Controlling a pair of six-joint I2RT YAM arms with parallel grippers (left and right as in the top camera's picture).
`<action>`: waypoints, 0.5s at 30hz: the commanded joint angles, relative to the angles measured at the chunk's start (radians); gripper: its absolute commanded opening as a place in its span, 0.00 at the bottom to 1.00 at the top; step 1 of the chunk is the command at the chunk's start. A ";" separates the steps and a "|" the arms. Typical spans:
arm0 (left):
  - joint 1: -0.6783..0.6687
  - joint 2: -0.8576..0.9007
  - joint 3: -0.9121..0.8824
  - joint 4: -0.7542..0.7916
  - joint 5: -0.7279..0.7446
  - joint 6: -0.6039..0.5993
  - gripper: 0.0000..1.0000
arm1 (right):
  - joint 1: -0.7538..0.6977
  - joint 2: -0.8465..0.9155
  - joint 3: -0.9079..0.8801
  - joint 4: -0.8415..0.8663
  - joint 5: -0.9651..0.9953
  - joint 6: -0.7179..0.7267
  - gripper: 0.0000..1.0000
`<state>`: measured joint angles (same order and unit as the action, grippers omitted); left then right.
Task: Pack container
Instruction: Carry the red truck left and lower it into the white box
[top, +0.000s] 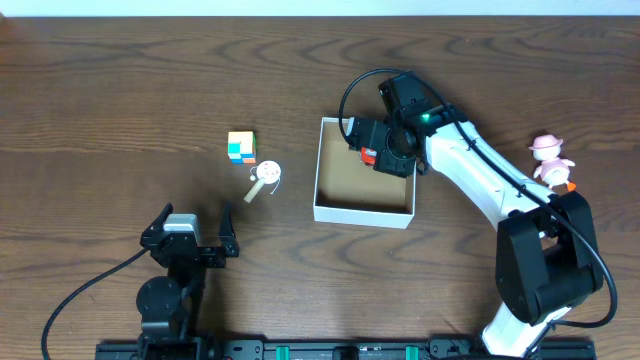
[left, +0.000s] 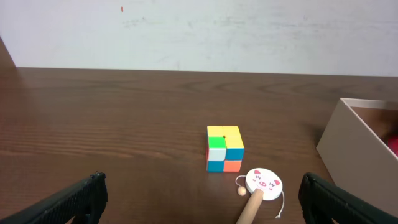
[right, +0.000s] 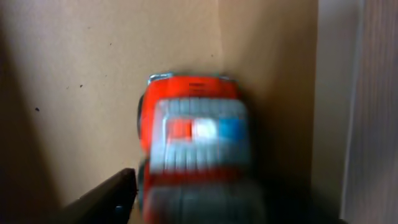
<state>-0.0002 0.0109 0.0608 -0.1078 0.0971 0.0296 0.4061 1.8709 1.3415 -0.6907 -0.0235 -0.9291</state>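
1. The dark wooden tabletop (top: 120, 90) carries everything.
2. The right arm (top: 470, 165) reaches from the near right edge over the container's far right corner. The right gripper (top: 372, 150) hangs low inside the box with a red toy at its fingers. In the blurred wrist view one dark finger (right: 106, 199) sits just beside the toy's side. I cannot tell whether the fingers are clamped on it.
3. The left gripper (top: 192, 232) sits near the front left, well apart from the toys, its fingers (left: 68, 202) spread wide with nothing between them.
4. The container (top: 362, 215), white outside and brown inside, stands just right of centre on the tabletop.
5. A pink pig figure (top: 550, 160) stands at the far right, beside the right arm.
6. A multicoloured cube (top: 241, 147) stands left of the container.
7. A small pig-faced drum (top: 268, 174) on a wooden stick lies just beside the cube, between it and the container.
8. The red toy (right: 196, 134), with a grey top and red, white and blue marks, is over the brown floor, close to the inner wall.
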 joint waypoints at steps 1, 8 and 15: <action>0.006 -0.007 -0.029 -0.011 -0.012 0.000 0.98 | -0.006 -0.002 0.010 -0.001 0.000 0.002 0.77; 0.006 -0.007 -0.029 -0.011 -0.012 0.000 0.98 | -0.002 -0.011 0.019 -0.001 0.000 0.020 0.83; 0.006 -0.007 -0.029 -0.011 -0.012 0.000 0.98 | 0.007 -0.096 0.149 -0.002 0.010 0.208 0.82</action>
<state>-0.0002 0.0109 0.0608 -0.1078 0.0971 0.0299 0.4068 1.8614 1.3994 -0.7010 -0.0223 -0.8501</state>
